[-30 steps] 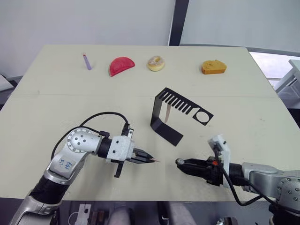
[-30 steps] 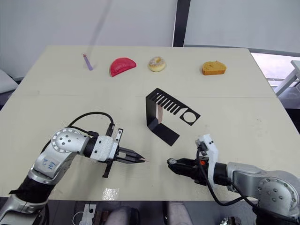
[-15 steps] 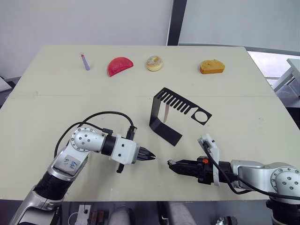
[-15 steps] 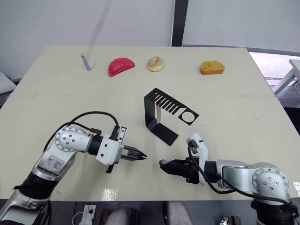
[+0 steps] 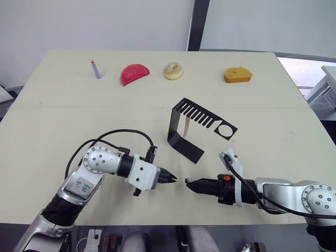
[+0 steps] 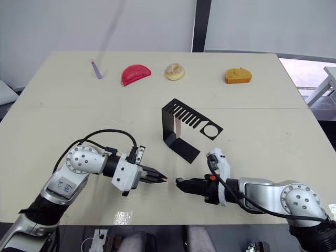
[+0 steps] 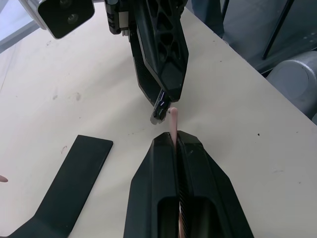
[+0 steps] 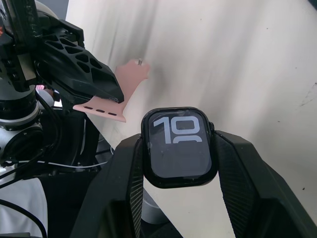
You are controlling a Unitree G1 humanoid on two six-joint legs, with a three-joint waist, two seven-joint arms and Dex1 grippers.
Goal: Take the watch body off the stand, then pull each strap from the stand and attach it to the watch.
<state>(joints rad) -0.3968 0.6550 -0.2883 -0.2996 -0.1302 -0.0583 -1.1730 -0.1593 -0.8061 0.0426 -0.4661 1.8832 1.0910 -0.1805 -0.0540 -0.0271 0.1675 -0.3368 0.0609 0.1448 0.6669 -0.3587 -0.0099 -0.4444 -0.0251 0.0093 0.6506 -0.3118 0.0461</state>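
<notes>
In front of the stand (image 5: 197, 128), the left pincer (image 5: 172, 179) pinches a strap (image 8: 116, 91), long axis aimed at the watch body (image 8: 178, 147) clamped in the right pincer (image 5: 190, 184); tips nearly touching; second strap (image 5: 187, 126) hangs on the stand.

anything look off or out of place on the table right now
Nothing stands out. The stand sits upright with one strap hanging from it; the left gripper holds the other strap and the right gripper holds the watch body, tips nearly meeting.
</notes>
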